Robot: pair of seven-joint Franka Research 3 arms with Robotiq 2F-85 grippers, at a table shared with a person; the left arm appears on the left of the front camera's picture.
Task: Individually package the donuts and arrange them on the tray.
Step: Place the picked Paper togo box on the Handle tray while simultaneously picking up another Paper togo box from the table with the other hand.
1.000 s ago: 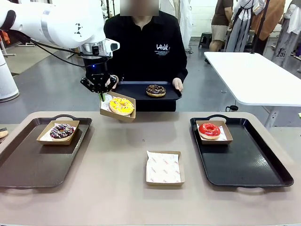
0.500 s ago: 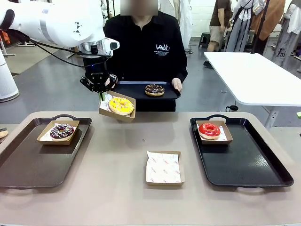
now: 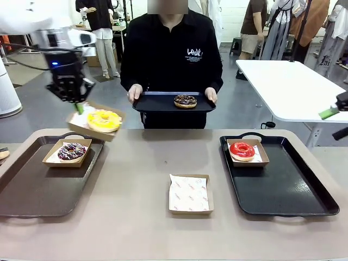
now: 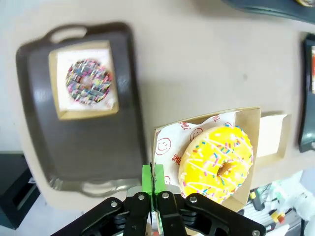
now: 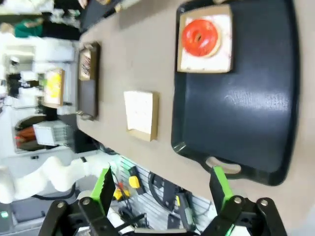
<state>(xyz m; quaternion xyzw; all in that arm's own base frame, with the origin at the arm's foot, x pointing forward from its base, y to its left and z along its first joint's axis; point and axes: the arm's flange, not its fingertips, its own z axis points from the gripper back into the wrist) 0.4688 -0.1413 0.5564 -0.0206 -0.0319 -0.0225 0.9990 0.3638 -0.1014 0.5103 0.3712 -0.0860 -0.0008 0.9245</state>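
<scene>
My left gripper (image 3: pixel 76 102) is shut on the edge of a paper-lined box (image 3: pixel 81 120) holding the yellow donut (image 3: pixel 104 120), in the air above the far end of the left tray (image 3: pixel 38 190). In the left wrist view the green pads (image 4: pixel 147 176) pinch the box rim (image 4: pixel 170 129) beside the yellow donut (image 4: pixel 218 164). The sprinkled chocolate donut (image 3: pixel 72 151) sits boxed on the left tray. The red donut (image 3: pixel 242 150) sits boxed on the right tray (image 3: pixel 283 190). The person holds a small tray (image 3: pixel 157 102) with a dark chocolate donut (image 3: pixel 185 101). My right gripper (image 5: pixel 162 182) is open, high over the table's right side.
An empty paper-lined box (image 3: pixel 188 194) lies in the middle of the table near the front edge. The person stands at the far side. A white table (image 3: pixel 293 87) stands behind on the right. My right gripper's fingers (image 3: pixel 329 113) show at the picture's right edge.
My left arm has carried the box with the yellow donut leftwards, from in front of the person to above the left tray's far end. The right gripper's fingers have come into the front view.
</scene>
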